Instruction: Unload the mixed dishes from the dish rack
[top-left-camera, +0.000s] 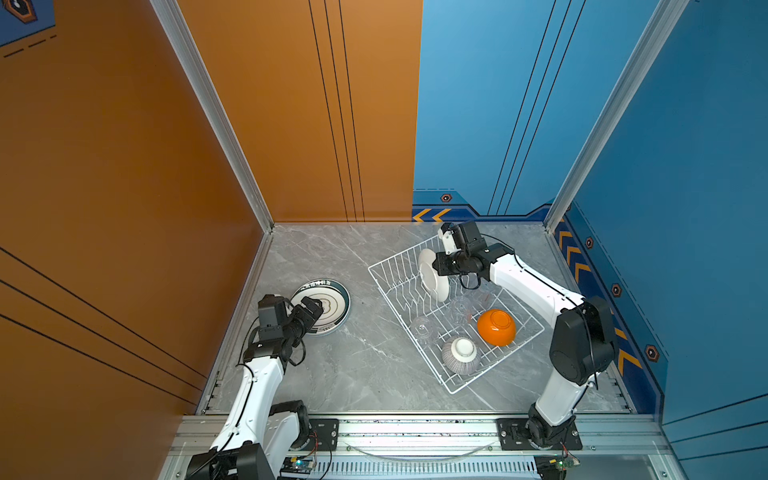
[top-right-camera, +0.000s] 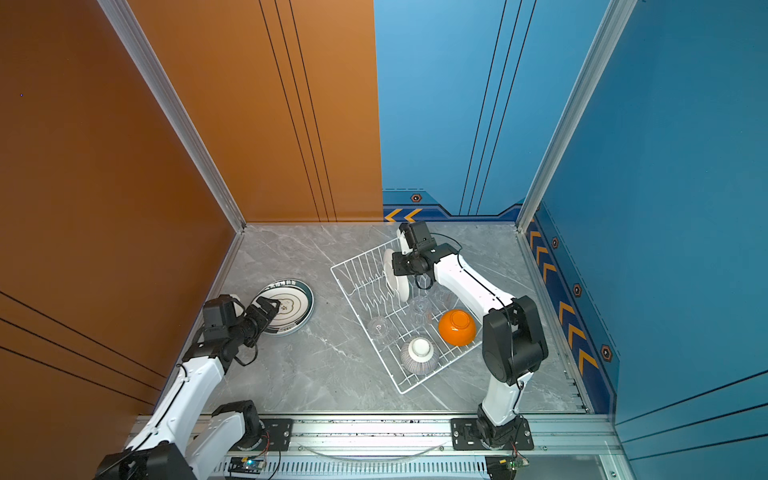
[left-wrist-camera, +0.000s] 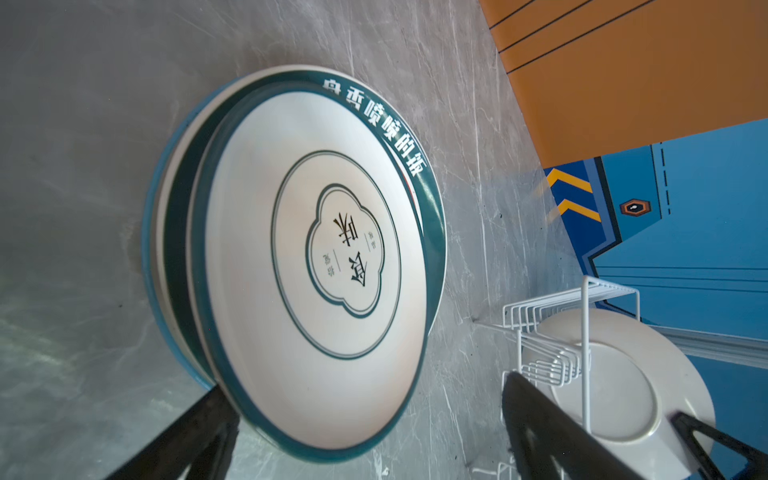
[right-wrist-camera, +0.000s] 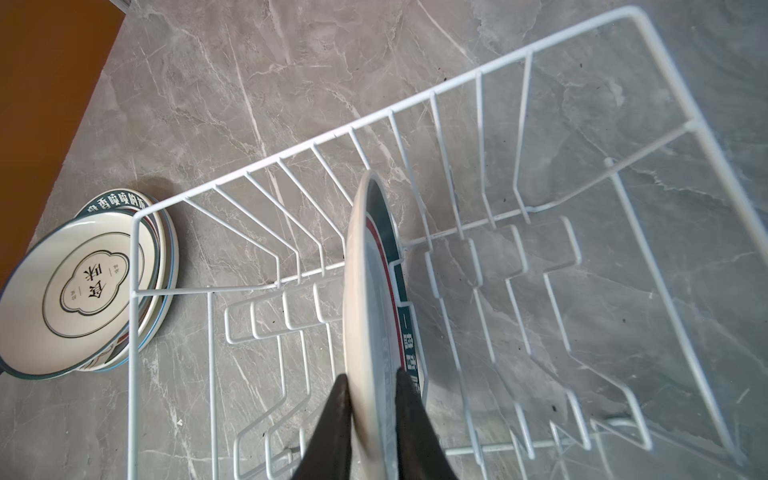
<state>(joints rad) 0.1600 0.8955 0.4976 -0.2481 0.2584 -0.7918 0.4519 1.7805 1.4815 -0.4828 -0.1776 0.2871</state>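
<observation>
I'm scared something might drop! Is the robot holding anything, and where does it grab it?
The right gripper pinches the upright plate by its rim. The left gripper is open and holds nothing.

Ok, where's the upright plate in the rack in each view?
In a top view: upright plate at the dish rack's far end.
In a top view: upright plate, same spot.
Left wrist: its white back, behind rack wires.
Right wrist: plate edge-on in the right gripper.
Shared landmark: plate stack on the table.

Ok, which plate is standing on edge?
The white-backed plate in the dish rack, held by the right gripper; the other plates lie stacked on the table.
</observation>
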